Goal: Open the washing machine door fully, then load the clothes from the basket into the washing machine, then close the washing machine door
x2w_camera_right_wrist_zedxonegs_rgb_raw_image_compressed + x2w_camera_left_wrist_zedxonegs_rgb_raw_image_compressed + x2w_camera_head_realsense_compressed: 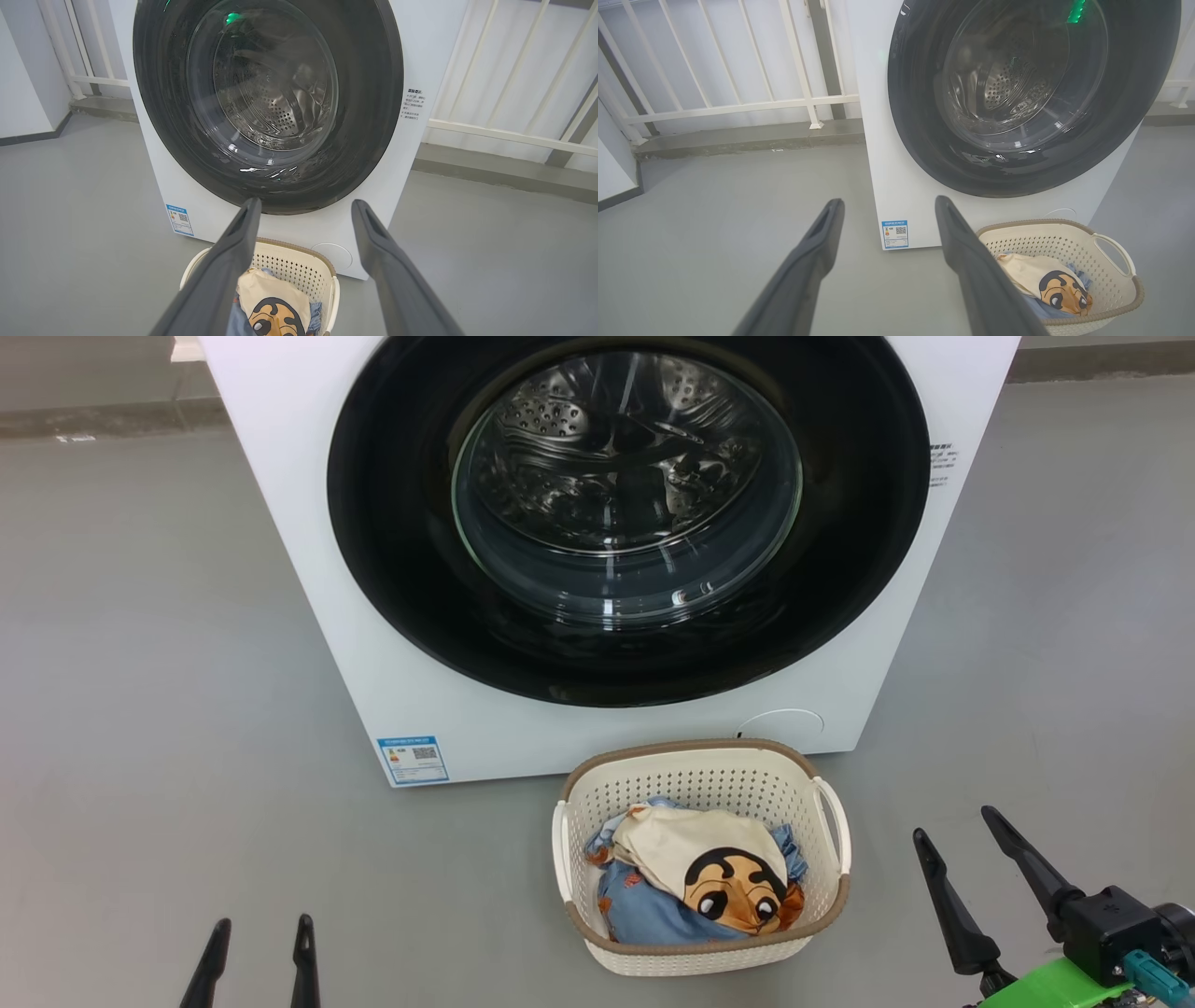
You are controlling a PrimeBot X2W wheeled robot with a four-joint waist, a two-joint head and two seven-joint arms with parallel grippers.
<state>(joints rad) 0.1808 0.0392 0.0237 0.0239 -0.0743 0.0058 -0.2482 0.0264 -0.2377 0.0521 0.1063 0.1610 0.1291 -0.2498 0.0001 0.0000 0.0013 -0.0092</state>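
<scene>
The white washing machine [308, 579] stands ahead with its round black door [392, 569] slightly ajar; the steel drum shows through the glass window [625, 485]. On the floor just before it sits the cream basket [700, 775] holding the clothes [709, 882], blue fabric under a cream piece with a cartoon face. My left gripper [261, 931] is open at the lower left, well left of the basket. My right gripper [957, 826] is open at the lower right, right of the basket. Both are empty. The wrist views show the door [924, 140] [373, 116] and basket [1064, 233] [299, 261] beyond open fingers.
Grey floor [140, 709] spreads on both sides of the machine. A white railing [738, 102] on a low concrete kerb runs behind the machine, and also shows as the railing [514, 135] on its other side. A white wall corner [23, 93] stands to the left.
</scene>
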